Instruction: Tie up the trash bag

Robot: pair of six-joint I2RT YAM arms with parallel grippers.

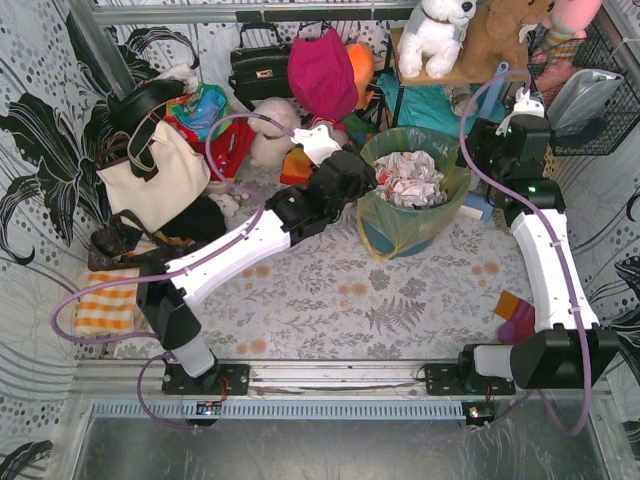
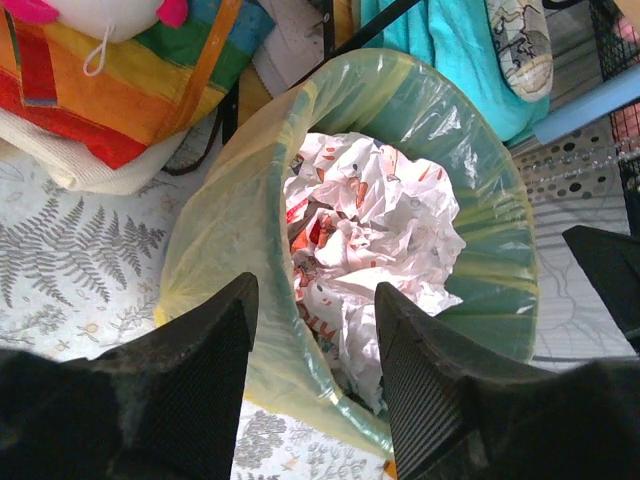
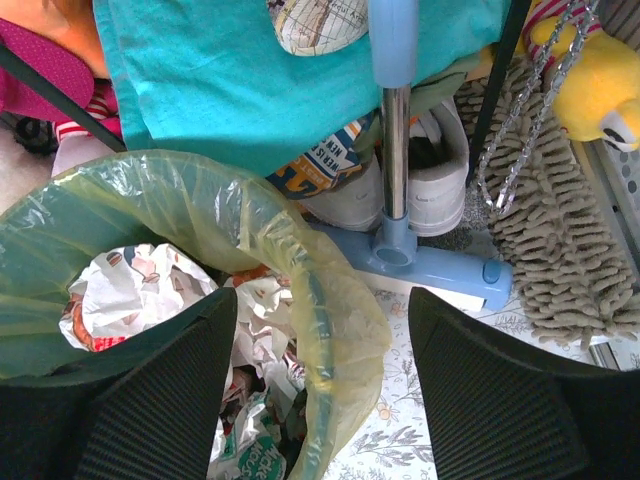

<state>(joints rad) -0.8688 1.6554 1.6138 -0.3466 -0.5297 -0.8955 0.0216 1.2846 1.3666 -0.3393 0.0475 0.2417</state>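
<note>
The trash bag (image 1: 415, 200) is thin yellow-green plastic lining a teal bucket (image 1: 395, 238), its edge folded over the rim. Crumpled white-and-red paper (image 1: 408, 178) fills it. My left gripper (image 1: 366, 180) is at the bag's left rim. In the left wrist view it (image 2: 315, 290) stands open astride the rim (image 2: 270, 330), one finger outside the bag and one over the paper (image 2: 370, 220). My right gripper (image 3: 322, 300) is open too, astride the folded bag rim (image 3: 340, 300) on the right side, neither finger pressing the plastic. From above, its fingers are hidden under the wrist.
A cream tote with black straps (image 1: 160, 175), a black handbag (image 1: 260, 65) and soft toys (image 1: 437, 30) crowd the back. A blue mop base (image 3: 430, 260), white shoes (image 3: 440, 180) and a teal cloth (image 3: 250, 80) lie close behind the bucket. An orange checked cloth (image 1: 105, 305) lies at the left.
</note>
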